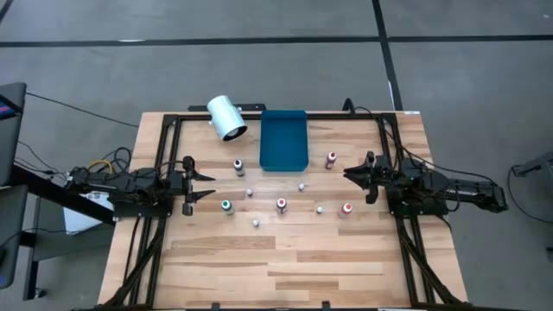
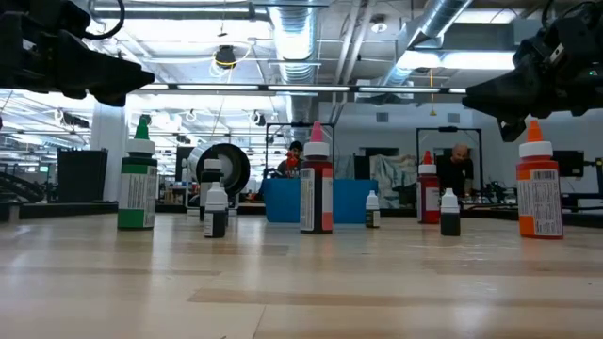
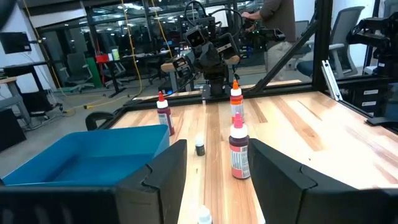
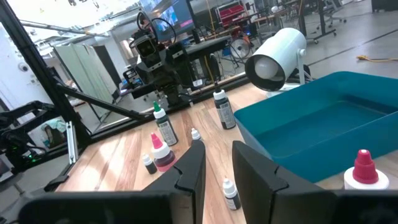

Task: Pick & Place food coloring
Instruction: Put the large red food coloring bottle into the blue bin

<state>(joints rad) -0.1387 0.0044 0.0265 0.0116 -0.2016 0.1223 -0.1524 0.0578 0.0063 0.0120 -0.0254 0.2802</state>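
Several small food coloring bottles stand upright on the wooden table: a green-topped one (image 1: 226, 206), a pink-topped one (image 1: 281, 204), an orange-red one (image 1: 346, 209), a red-topped one (image 1: 331, 159) and a black-topped one (image 1: 238, 164). Tinier white-capped bottles (image 1: 301, 186) stand among them. My left gripper (image 1: 206, 186) hovers open at the left of the group, above the table. In the left wrist view (image 3: 217, 180) the pink-topped bottle (image 3: 239, 152) stands ahead of the fingers. My right gripper (image 1: 352, 179) hovers open at the right of the group, with a tiny bottle (image 4: 230, 194) ahead of its fingers (image 4: 217, 165).
A blue rectangular tray (image 1: 284, 138) lies at the table's far middle, with a white cylinder (image 1: 226, 117) on its side to the tray's left. Black frame rails (image 1: 164, 164) run along the table's left and right sides. The near half of the table (image 1: 285, 268) holds no objects.
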